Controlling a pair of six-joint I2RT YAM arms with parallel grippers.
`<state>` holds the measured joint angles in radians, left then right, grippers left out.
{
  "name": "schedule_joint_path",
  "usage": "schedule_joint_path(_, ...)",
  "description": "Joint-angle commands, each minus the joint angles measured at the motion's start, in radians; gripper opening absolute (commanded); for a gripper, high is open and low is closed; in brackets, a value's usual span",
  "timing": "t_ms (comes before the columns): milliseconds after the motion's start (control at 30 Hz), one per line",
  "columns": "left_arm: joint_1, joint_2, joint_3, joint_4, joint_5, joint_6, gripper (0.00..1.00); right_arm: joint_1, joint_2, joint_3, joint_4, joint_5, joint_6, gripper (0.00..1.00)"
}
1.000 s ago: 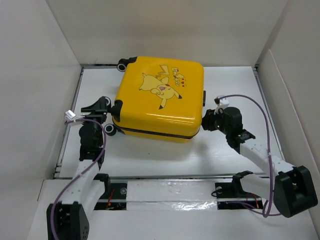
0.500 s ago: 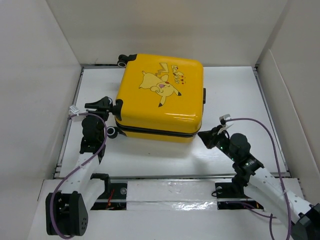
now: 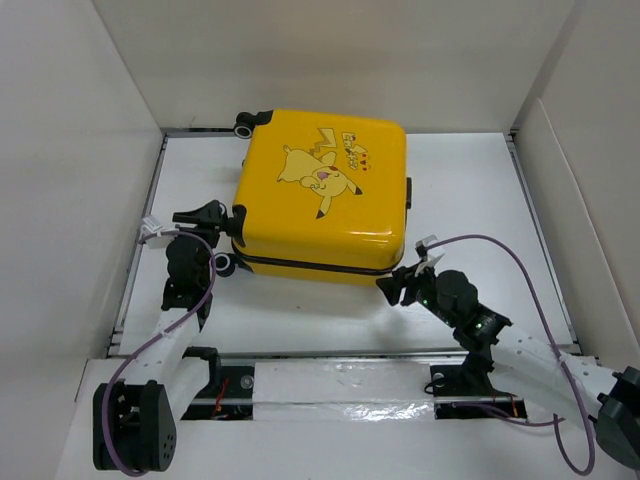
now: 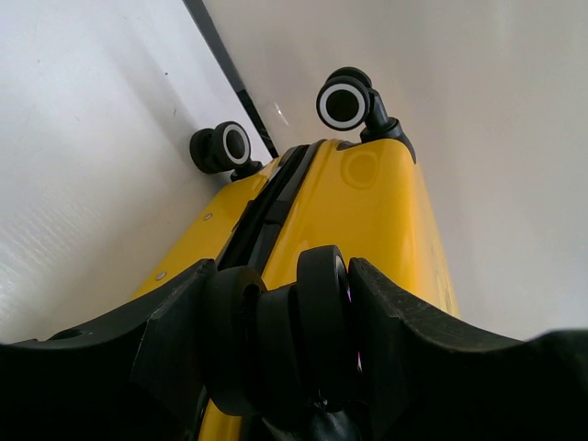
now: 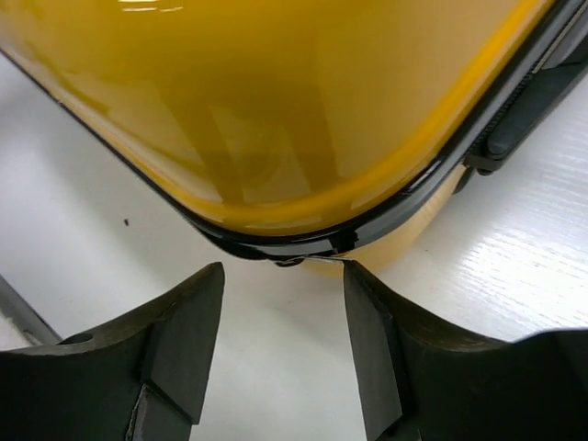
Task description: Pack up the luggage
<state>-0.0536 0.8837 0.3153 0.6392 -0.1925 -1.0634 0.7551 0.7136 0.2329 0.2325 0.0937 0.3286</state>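
Observation:
The yellow luggage (image 3: 325, 195) with the Pikachu print lies closed and flat on the white table, wheels to the left. My left gripper (image 3: 222, 216) is shut on its near-left black wheel (image 4: 280, 340), which sits between both fingers in the left wrist view. Two more wheels (image 4: 344, 101) show beyond, along the yellow shell (image 4: 367, 211). My right gripper (image 3: 392, 287) is open and empty at the luggage's near-right corner. In the right wrist view its fingers (image 5: 184, 331) sit just short of the black zipper seam (image 5: 303, 243), where a small zipper pull hangs.
White walls (image 3: 80, 150) enclose the table on the left, back and right. A metal rail (image 3: 330, 385) runs along the near edge between the arm bases. A black side handle (image 3: 409, 192) sits on the luggage's right edge.
My right gripper has swung from the luggage's right side down and left to its near-right corner. The luggage shifted slightly. My left gripper stays on the wheel.

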Motion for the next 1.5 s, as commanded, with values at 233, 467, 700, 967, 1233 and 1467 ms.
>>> schedule_joint_path(233, -0.031, -0.025, -0.018, 0.073, 0.173, 0.172, 0.00, 0.004, 0.075, 0.080, -0.042, 0.025, -0.014, 0.61)
schedule_joint_path(467, -0.031, 0.004, -0.018, 0.100, 0.180, 0.177, 0.00, 0.004, 0.040, 0.022, 0.111, 0.020, -0.033, 0.69)
schedule_joint_path(700, -0.031, 0.015, -0.012, 0.109, 0.186, 0.175, 0.00, 0.004, 0.179, 0.118, 0.130, 0.011, -0.080, 0.45)
schedule_joint_path(967, -0.031, 0.030, -0.031, 0.146, 0.226, 0.181, 0.00, 0.024, 0.228, 0.102, 0.201, 0.032, -0.033, 0.00)
schedule_joint_path(1233, -0.124, 0.061, -0.045, 0.235, 0.217, 0.238, 0.00, 0.298, 0.464, 0.215, 0.332, 0.157, 0.009, 0.00)
schedule_joint_path(1467, -0.311, 0.021, -0.007, 0.152, 0.080, 0.298, 0.00, 0.461, 0.644, 0.490, 0.215, 0.327, -0.089, 0.00)
